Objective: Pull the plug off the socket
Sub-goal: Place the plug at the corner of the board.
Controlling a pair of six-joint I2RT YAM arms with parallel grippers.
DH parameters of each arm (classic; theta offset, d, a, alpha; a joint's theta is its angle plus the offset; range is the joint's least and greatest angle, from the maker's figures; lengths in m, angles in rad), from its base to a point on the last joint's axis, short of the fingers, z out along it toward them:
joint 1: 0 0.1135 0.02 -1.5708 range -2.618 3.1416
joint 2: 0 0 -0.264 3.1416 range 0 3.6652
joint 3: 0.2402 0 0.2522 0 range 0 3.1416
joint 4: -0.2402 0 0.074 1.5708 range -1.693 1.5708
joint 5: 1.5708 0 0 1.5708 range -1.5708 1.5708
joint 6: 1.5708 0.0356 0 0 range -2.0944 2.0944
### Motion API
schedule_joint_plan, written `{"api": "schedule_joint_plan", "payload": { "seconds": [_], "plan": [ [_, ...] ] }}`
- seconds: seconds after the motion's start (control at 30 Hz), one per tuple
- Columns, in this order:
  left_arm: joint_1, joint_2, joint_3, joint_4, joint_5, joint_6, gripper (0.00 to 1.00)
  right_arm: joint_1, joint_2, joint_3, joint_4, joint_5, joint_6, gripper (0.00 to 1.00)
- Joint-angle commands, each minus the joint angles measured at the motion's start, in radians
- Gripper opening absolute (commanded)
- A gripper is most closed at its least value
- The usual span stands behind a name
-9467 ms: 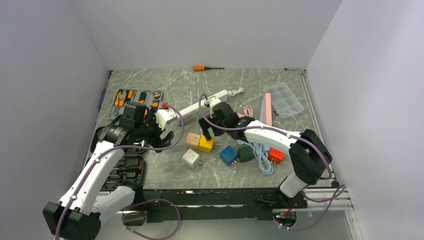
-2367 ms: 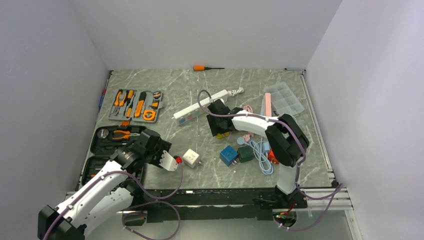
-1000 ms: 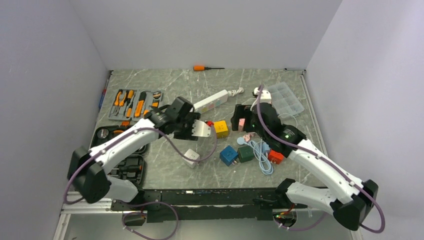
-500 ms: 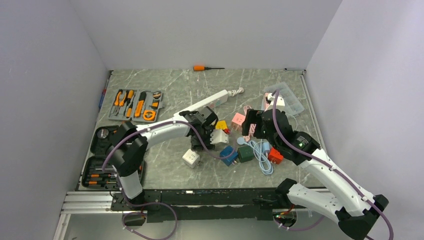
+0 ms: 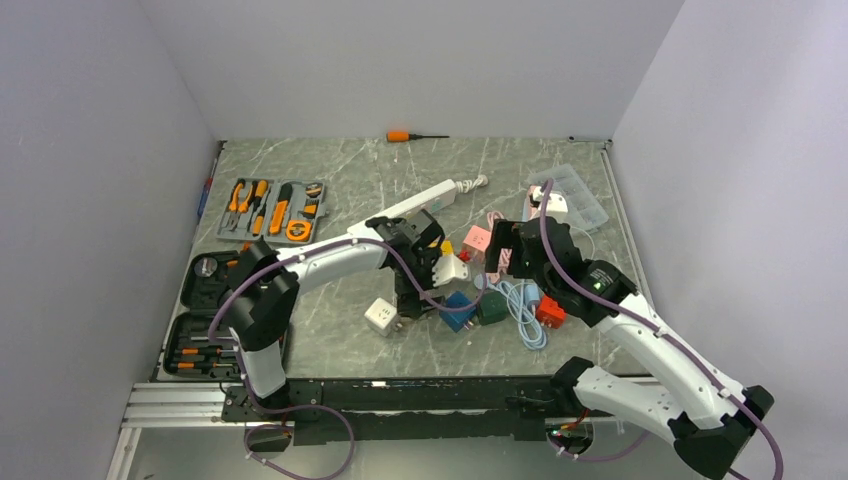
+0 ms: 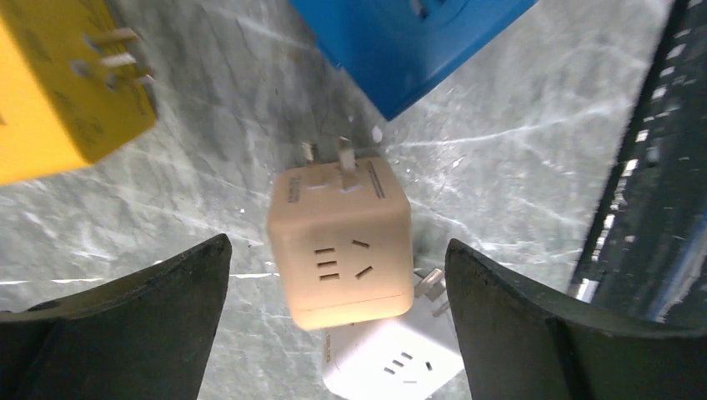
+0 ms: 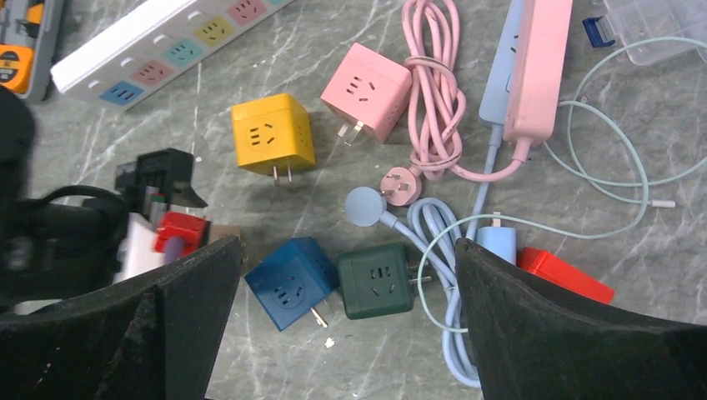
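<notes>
Beige plug cube [image 6: 342,242] sits between the fingers of my left end effector [image 6: 335,250], which stand wide apart with clear gaps on both sides, so I am gripping nothing. The cube's prongs point toward the blue cube [image 6: 417,42], and its lower edge overlaps the white cube [image 6: 392,362] in my wrist view. It looks slightly smeared, so I cannot tell whether it rests on the surface [image 6: 500,167] or against the white cube. The white power strip [image 7: 158,50] lies well apart from it, toward the far side. I judge the plug to be off the socket and the step in hand to be a clean release.

To do it well, I should lift the left end effector straight up with the fingers spread wide, so neither pad brushes the beige cube or tips it. The yellow cube [image 6: 67,92] and the blue one are both close, so any sideways drift risks knocking them. My purple cable loops low near the pile in the top view, and I should watch that it does not drag a cube along.

My right end effector [image 7: 338,250] is open and empty above the cluster of cubes and cords, and I think it is best left clear of the left arm's path.
</notes>
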Motion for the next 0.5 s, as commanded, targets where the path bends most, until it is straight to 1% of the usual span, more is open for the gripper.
{"api": "schedule_joint_plan", "payload": {
  "seconds": [0.0, 0.13, 0.23, 0.3, 0.37, 0.47],
  "plan": [
    [0.012, -0.075, 0.177, -0.148, 0.144, 0.007, 0.99, -0.014, 0.033, 0.051, 0.017, 0.004, -0.02, 0.99],
    [0.064, -0.115, 0.298, -0.288, 0.168, 0.054, 0.99, -0.028, 0.073, 0.083, 0.035, -0.013, -0.042, 1.0],
    [0.148, -0.118, 0.386, -0.363, 0.161, 0.072, 0.99, -0.041, 0.092, 0.104, 0.039, -0.023, -0.053, 0.99],
    [0.25, -0.101, 0.436, -0.354, 0.163, 0.045, 0.99, -0.059, 0.092, 0.113, 0.038, -0.028, -0.05, 0.99],
    [0.327, -0.054, 0.501, -0.344, 0.132, 0.01, 0.99, -0.076, 0.082, 0.115, 0.033, -0.026, -0.035, 0.99],
    [0.413, 0.047, 0.593, -0.31, 0.064, -0.041, 0.99, -0.101, 0.054, 0.103, 0.033, -0.033, -0.02, 0.99]
  ]
}}
